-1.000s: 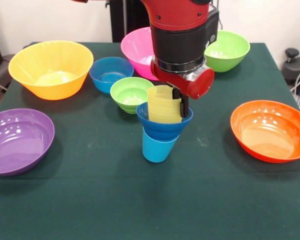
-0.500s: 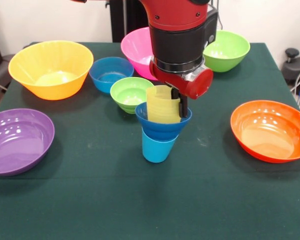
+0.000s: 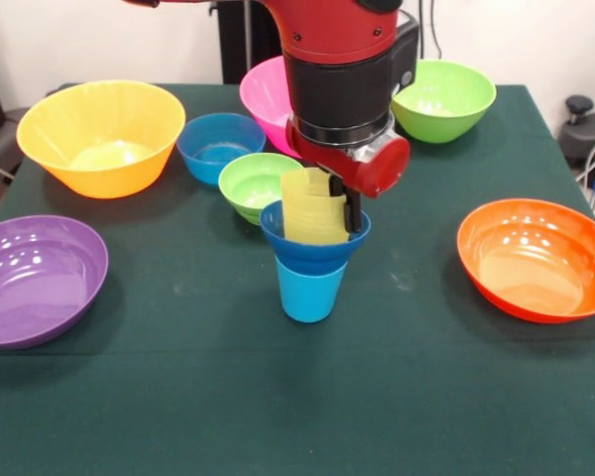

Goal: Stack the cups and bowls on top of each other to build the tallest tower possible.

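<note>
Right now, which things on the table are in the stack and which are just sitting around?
In the stack: light blue cup, dark blue bowl, yellow cup with the gripper at it.

Loose, not stacked yet: small green bowl, light blue bowl, yellow-orange bowl, pink bowl, green bowl, purple bowl, orange bowl.

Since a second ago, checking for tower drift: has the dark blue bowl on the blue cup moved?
Yes. The dark blue bowl shifted left, toward the small green bowl.
</note>
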`<action>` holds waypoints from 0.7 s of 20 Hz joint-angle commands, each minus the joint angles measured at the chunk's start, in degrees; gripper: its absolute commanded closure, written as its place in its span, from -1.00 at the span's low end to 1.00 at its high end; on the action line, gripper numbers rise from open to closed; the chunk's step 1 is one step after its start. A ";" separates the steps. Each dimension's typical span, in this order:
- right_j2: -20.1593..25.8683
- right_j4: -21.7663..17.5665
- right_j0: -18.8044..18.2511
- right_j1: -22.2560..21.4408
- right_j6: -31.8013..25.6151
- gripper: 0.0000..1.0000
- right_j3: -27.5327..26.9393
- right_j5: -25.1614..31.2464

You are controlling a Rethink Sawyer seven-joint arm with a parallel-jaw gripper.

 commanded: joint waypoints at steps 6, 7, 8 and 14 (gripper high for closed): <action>-0.11 -7.52 -1.10 4.07 -16.34 1.00 -2.37 8.55; -0.07 -7.57 -1.11 4.19 -16.41 1.00 -2.67 8.69; -0.05 -7.59 -1.00 4.20 -16.27 1.00 -2.60 8.56; -0.05 -7.68 -0.87 3.69 -15.92 1.00 -1.72 7.93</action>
